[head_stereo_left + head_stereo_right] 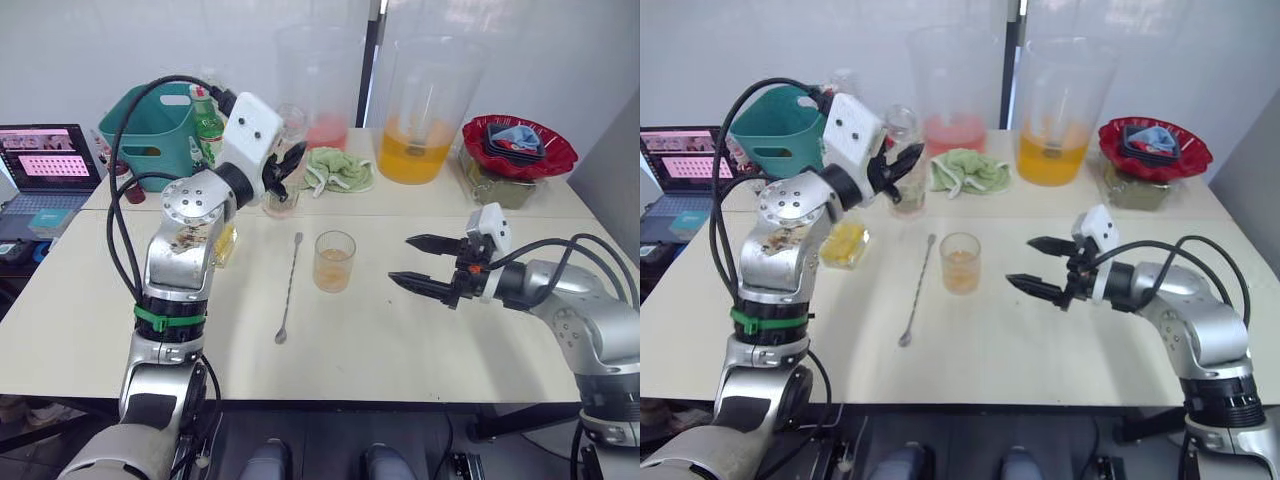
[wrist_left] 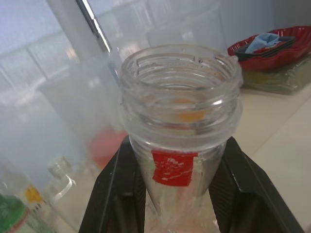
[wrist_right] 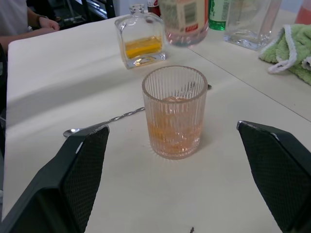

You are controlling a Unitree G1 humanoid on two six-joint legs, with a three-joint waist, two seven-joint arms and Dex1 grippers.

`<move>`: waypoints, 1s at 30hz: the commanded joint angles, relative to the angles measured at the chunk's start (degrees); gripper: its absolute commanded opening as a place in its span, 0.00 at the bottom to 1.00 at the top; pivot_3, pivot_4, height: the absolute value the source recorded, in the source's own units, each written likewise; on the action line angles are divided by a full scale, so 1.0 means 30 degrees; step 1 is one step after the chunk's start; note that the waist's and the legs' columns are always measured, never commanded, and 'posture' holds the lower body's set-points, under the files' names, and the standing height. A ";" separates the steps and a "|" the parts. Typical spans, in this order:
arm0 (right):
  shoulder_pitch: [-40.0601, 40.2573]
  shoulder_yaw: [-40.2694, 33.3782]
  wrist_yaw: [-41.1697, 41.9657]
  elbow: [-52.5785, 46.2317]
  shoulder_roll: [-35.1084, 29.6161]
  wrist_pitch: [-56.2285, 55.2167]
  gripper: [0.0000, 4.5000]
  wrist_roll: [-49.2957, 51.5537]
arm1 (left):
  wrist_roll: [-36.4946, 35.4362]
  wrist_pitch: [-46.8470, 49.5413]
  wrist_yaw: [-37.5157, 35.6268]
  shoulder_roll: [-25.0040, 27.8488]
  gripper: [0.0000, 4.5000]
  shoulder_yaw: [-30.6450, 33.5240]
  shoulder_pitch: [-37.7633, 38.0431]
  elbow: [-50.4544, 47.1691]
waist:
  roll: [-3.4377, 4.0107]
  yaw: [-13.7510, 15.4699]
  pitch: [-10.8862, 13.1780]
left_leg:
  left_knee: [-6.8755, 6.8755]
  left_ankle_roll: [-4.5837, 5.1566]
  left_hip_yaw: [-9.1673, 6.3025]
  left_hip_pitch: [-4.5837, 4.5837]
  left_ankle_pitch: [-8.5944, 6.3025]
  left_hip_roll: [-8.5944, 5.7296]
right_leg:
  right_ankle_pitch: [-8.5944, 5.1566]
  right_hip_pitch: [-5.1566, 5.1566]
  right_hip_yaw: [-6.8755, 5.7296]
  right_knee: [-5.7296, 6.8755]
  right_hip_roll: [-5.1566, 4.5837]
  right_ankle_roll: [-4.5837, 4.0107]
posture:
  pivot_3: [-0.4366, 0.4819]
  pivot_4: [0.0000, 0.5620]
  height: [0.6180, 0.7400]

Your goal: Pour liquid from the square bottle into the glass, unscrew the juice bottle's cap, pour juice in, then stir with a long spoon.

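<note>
Fingers (image 2: 116, 194) of my left gripper (image 1: 283, 172) are clamped on the uncapped juice bottle (image 2: 181, 131), held at the back of the table (image 1: 400, 340) near the green cloth (image 1: 338, 168). My right gripper (image 1: 425, 265) has its fingers spread wide, facing the ribbed glass (image 3: 174, 111) of amber liquid. The long spoon (image 1: 289, 289) lies beside the glass; the square bottle (image 3: 141, 42) stands farther left.

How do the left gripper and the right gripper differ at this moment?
The left gripper is shut on the juice bottle, whose cap is off; the right gripper is open and holds nothing. The left one is raised near the back of the table; the right one hangs low beside the glass. Both have black fingers.
</note>
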 commanded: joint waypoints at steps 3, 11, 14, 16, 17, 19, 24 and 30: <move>-0.1412 0.0541 0.1267 0.0710 -0.0150 -0.0071 0.99 -0.0066 | -0.4392 0.7383 -0.0700 0.2618 0.29 0.4967 0.0849 -0.4521 | 0.0000 -0.0170 0.0001 | -0.0004 0.0000 -0.0020 -0.0004 0.0000 0.0025 | 0.0000 -0.0025 0.0007 0.0000 0.0021 -0.0001 | 0.48 0.27 1.00; -0.2379 0.0914 0.3428 0.1464 0.0375 -0.0362 0.99 0.0694 | -0.8189 1.1833 -0.1234 0.5313 0.29 1.0102 0.3679 -0.7816 | -0.0004 0.0071 0.0002 | -0.0006 -0.0004 -0.0025 0.0013 -0.0002 0.0023 | 0.0000 0.0007 0.0008 -0.0012 0.0009 -0.0002 | 0.48 0.27 1.00; -0.2663 0.1089 0.3967 0.1059 0.0717 0.0028 0.99 0.1141 | -0.8026 1.0671 -0.1633 0.7304 0.29 1.1933 0.5334 -0.6221 | -0.0013 0.0027 0.0005 | -0.0007 -0.0007 -0.0025 0.0015 -0.0002 0.0028 | 0.0001 0.0001 0.0010 -0.0010 0.0011 -0.0003 | 0.48 0.27 1.00; -0.2720 0.1241 0.4144 0.0974 0.0773 0.0032 0.99 0.1065 | -0.7763 0.9075 -0.1665 0.8198 0.29 1.2913 0.5961 -0.4661 | -0.0012 0.0023 0.0005 | -0.0026 -0.0007 -0.0027 0.0035 -0.0003 0.0028 | 0.0001 -0.0005 0.0024 -0.0004 0.0011 -0.0005 | 0.48 0.27 1.00; -0.2752 0.1303 0.4128 0.1015 0.0830 0.0005 0.99 0.0977 | -0.7812 0.8353 -0.1531 0.8370 0.29 1.3403 0.5976 -0.3878 | -0.0013 0.0030 0.0005 | -0.0033 -0.0007 -0.0026 0.0041 -0.0003 0.0029 | 0.0000 -0.0005 0.0021 -0.0003 0.0012 -0.0007 | 0.48 0.27 1.00; -0.2838 0.1411 0.4075 0.1084 0.0957 -0.0077 0.99 0.0830 | -0.7501 0.6796 -0.0957 0.8768 0.29 1.3946 0.5810 -0.1882 | -0.0016 0.0122 0.0003 | -0.0032 -0.0009 -0.0024 0.0038 -0.0003 0.0029 | 0.0000 -0.0001 0.0020 -0.0012 0.0010 -0.0008 | 0.48 0.27 1.00; -0.2783 0.1399 0.3778 0.0920 0.1034 0.0026 0.99 0.0792 | -0.6750 0.3411 0.0255 0.9165 0.29 1.3066 0.5174 0.1729 | -0.0030 0.0313 0.0001 | -0.0028 -0.0016 -0.0025 0.0037 -0.0006 0.0010 | 0.0001 0.0014 0.0010 -0.0016 -0.0023 -0.0008 | 0.48 0.27 1.00; -0.2341 0.1155 0.3170 0.0497 0.0932 0.0169 0.99 0.0792 | -0.5634 -0.1367 0.0609 0.8926 0.29 1.0276 0.2571 0.7871 | -0.0050 0.0420 -0.0006 | -0.0029 -0.0022 -0.0014 0.0024 -0.0003 0.0007 | 0.0004 -0.0012 0.0011 0.0000 -0.0023 -0.0012 | 0.48 0.27 1.00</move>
